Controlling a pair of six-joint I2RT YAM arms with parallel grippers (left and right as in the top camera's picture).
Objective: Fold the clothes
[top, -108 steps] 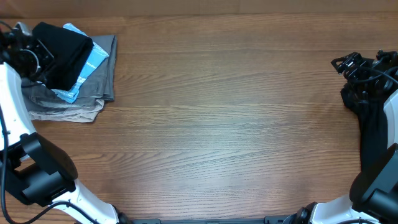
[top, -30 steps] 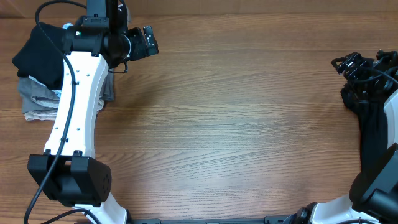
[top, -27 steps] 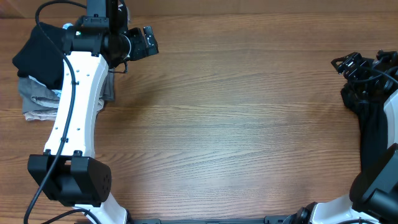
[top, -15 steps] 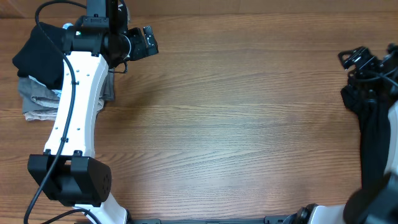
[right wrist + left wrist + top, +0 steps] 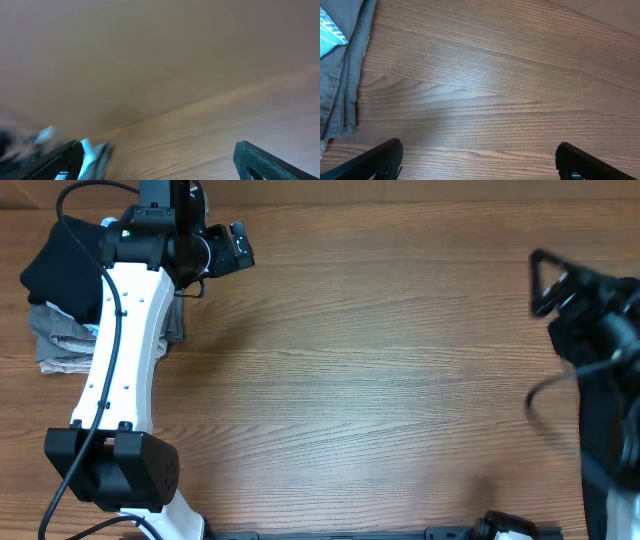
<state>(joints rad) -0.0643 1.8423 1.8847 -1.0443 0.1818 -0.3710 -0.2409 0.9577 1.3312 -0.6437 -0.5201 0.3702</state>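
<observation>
A pile of clothes lies at the table's far left: a black garment (image 5: 58, 268) on top, and grey cloth (image 5: 62, 348) beneath. My left arm reaches across the pile, and my left gripper (image 5: 236, 248) is open to its right, above bare wood. In the left wrist view grey cloth (image 5: 342, 85) and a light blue piece (image 5: 329, 29) sit at the left edge, and my left gripper (image 5: 477, 152) has nothing between its fingers. My right gripper (image 5: 548, 280) is motion-blurred at the right edge. It is also open and empty (image 5: 157, 152).
The wooden table (image 5: 380, 380) spans the whole overhead view. The right arm's dark body and cables (image 5: 605, 390) fill the right edge. The right wrist view is smeared, with a pale blue-white blur (image 5: 92, 150) beside its left finger.
The right arm has started moving and now blurs, its gripper shifted up and slightly left. The left arm and the pile have held still over the last second.
</observation>
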